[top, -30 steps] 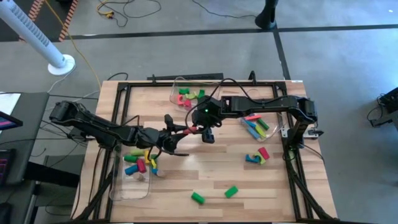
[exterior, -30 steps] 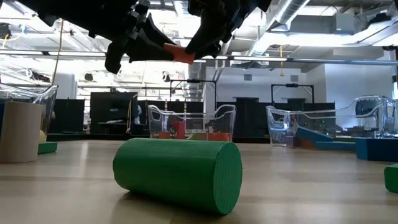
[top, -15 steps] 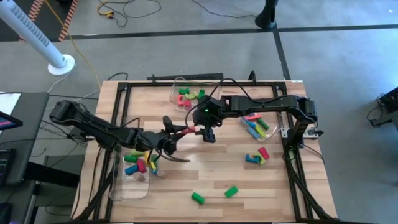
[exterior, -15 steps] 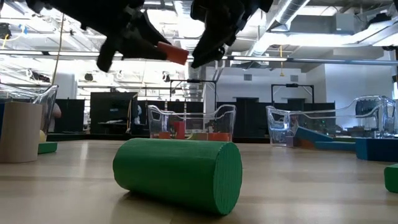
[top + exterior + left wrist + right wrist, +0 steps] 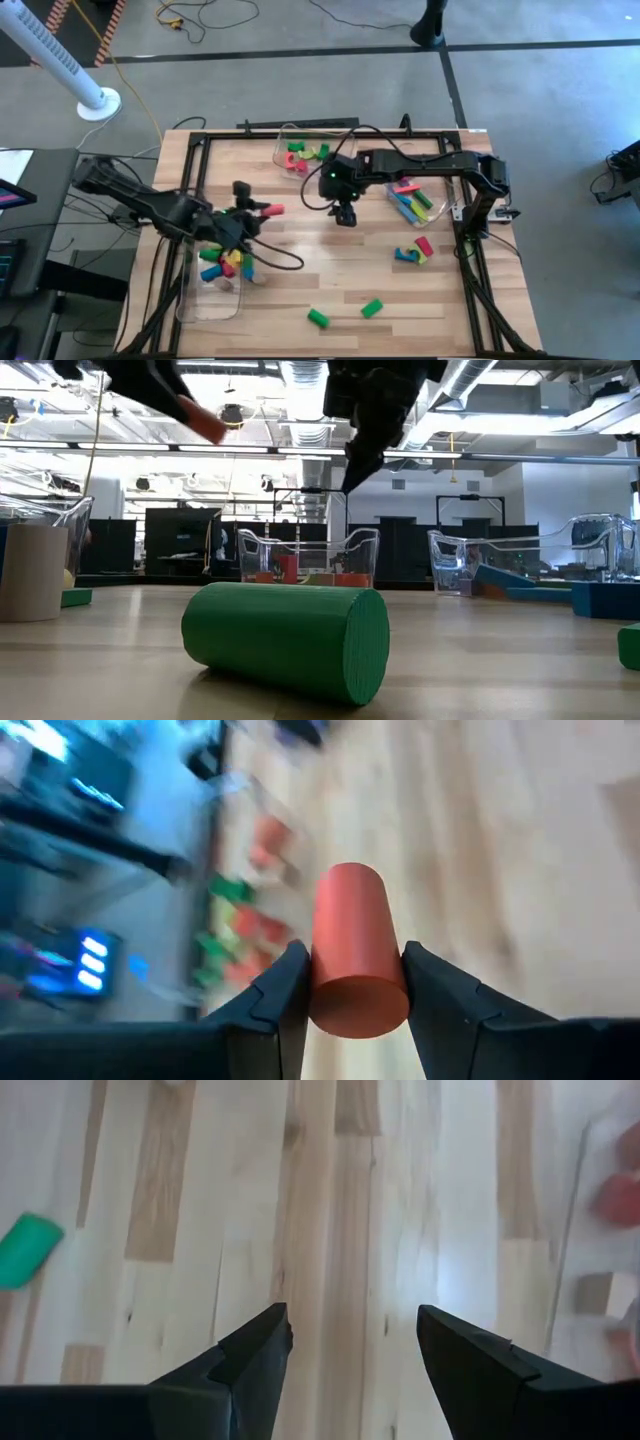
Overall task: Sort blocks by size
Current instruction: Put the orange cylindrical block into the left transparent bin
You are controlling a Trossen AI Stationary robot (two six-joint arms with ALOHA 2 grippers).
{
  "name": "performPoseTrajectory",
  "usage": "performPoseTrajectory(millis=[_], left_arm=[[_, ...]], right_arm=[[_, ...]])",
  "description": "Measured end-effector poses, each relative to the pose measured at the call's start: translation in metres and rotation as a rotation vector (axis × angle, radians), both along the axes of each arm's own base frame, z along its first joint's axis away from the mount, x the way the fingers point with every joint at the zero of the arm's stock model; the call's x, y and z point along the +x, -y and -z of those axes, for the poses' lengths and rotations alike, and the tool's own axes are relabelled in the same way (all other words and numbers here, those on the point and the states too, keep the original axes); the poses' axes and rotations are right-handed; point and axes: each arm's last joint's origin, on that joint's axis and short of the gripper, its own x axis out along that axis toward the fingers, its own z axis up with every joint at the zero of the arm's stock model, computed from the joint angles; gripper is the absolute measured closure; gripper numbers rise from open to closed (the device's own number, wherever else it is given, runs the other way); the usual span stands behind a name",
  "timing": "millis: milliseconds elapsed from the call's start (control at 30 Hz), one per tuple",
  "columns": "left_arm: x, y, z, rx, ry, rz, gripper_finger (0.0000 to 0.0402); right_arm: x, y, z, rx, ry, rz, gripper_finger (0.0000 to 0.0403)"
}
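A red cylinder block (image 5: 352, 945) hangs in the air above the table's left half, with my left gripper (image 5: 258, 211) shut on it; the low view shows the block (image 5: 207, 427) high above the table. My right gripper (image 5: 345, 216) hovers over the table's middle, open, with nothing between its fingers (image 5: 255, 1355), only bare wood below. Other blocks lie in the left clear bin (image 5: 224, 264), the far bin (image 5: 303, 153) and the right bin (image 5: 412, 200). A green cylinder (image 5: 318, 318) and a green block (image 5: 371, 308) rest on the table near its front edge. My left gripper pinches the red cylinder's round side near its back end (image 5: 325, 982) between its two fingers (image 5: 285, 992). The cylinder lies along the fingers and sticks out past their tips toward the table's right. It is lifted clear of the table, slanting a little downward.
A small cluster of red, green and blue blocks (image 5: 415, 250) lies on the right. The black frame rails (image 5: 190, 160) run along the table's edges. Bare wood lies between the two grippers and in front of them.
My right gripper has opened and let go of the red cylinder, which both grippers held a second ago. My left gripper has carried the cylinder up and toward the table's left edge, rolling as it went. The right gripper has stayed over the table's middle.
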Motion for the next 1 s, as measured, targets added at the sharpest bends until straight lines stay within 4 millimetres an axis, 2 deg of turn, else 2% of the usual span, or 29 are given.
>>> performPoseTrajectory(millis=[233, 433, 633, 800, 1000], left_arm=[[-0.027, 0.008, -0.007, -0.272, -0.171, -0.042, 0.027], [-0.039, 0.016, -0.007, -0.441, -0.272, -0.063, 0.027], [-0.047, 0.025, -0.014, -0.556, -0.312, -0.062, 0.027], [-0.056, 0.03, -0.02, -0.635, -0.358, -0.096, 0.027], [-0.065, 0.038, -0.019, -0.705, -0.41, -0.139, 0.0269]], right_arm=[[-0.003, -0.004, 0.002, 0.002, -0.035, -0.016, 0.0153], [-0.003, -0.008, 0.002, 0.003, -0.04, -0.024, 0.0153], [-0.002, -0.019, 0.005, 0.017, -0.05, -0.027, 0.0153], [-0.005, -0.033, 0.016, 0.037, -0.092, -0.029, 0.0153], [-0.008, -0.046, 0.028, 0.054, -0.126, -0.027, 0.0153]])
